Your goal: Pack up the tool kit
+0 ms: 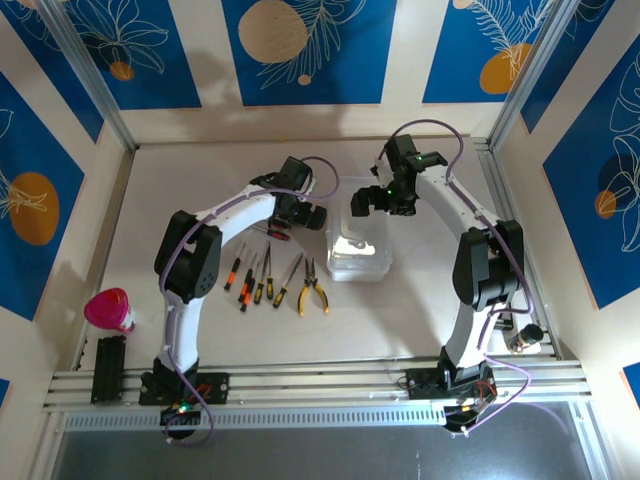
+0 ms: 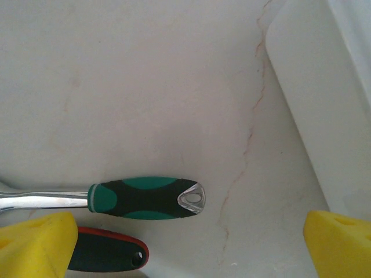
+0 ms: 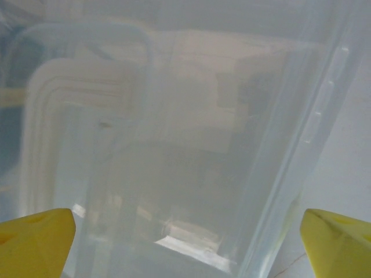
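Top camera is looking down from behind the arms (image 1: 188, 262); wrist cameras are peering down closely; all are sharing the clear case (image 1: 360, 262).

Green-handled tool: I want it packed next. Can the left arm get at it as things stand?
Probably yes: the left gripper hangs open right over the green-handled tool, nothing lying on it, though a red-edged handle sits close beside.

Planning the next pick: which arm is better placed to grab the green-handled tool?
Left. The left gripper, open, hovers over the green-handled tool; the right gripper, also open, hangs over the clear case.
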`<state>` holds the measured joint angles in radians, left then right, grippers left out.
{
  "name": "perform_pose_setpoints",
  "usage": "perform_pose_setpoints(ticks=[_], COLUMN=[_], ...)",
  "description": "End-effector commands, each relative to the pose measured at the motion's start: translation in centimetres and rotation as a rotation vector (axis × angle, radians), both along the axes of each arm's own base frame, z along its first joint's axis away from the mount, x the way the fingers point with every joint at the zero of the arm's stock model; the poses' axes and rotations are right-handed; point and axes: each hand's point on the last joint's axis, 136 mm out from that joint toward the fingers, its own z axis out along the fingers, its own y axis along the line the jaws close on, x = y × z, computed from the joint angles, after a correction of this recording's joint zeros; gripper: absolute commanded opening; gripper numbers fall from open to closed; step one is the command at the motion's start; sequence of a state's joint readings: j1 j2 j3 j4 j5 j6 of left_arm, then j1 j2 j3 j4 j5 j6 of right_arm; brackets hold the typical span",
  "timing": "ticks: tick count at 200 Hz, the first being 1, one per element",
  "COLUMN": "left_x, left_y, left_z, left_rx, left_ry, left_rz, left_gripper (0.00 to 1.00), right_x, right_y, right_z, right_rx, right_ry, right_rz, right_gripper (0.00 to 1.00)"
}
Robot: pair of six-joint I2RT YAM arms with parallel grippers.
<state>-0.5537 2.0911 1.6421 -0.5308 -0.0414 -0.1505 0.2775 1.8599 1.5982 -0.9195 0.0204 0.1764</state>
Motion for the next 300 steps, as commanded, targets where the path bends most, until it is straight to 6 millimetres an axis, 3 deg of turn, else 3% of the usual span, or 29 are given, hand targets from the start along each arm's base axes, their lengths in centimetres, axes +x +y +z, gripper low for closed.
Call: perform_pose_setpoints(ticks=[1,41,72,139,168,220,256,300], left_x=[-0.2,-0.5,-0.7,-0.8,-0.7,-0.8,-1.0,-1.1], left_y=[0.6,1.0,1.2,1.8,1.9,2.0,1.9,1.9], left_z=[2.0,2.3,3.0,3.8,4.3,4.4,4.6,4.8], left_rx=[0.001,0.005,-0.001,0.01,0.006,0.009,0.003,-0.002], left_ry=[-0.037,-0.039,-0.055,-0.071,-0.081,-0.08,-0.079,-0.074], left_rz=[0.006,0.011,0.016,0.022,0.021,0.017,0.015,0.016], left_gripper=[1.0,1.0,1.0,1.0,1.0,1.0,1.0,1.0], right_x=[-1.4,-1.9,-2.2,-2.5,-2.6,-2.6,-2.3,-1.6], right_y=[-0.8,-0.8,-0.3,-0.9,-1.0,-1.6,-1.4,-1.7], right_z=[-1.4,-2.7,-3.5,-3.8,-3.2,-1.9,-2.1,-4.1], right_rx=[-0.061,-0.06,0.008,0.18,0.364,0.684,0.788,0.8], right_ry=[0.095,0.125,0.139,0.134,0.095,0.031,0.039,0.084], right_rz=[-0.022,-0.046,-0.051,-0.089,-0.096,-0.1,-0.064,-0.076], right_gripper=[0.98,0.95,0.87,0.74,0.74,0.82,0.84,0.9])
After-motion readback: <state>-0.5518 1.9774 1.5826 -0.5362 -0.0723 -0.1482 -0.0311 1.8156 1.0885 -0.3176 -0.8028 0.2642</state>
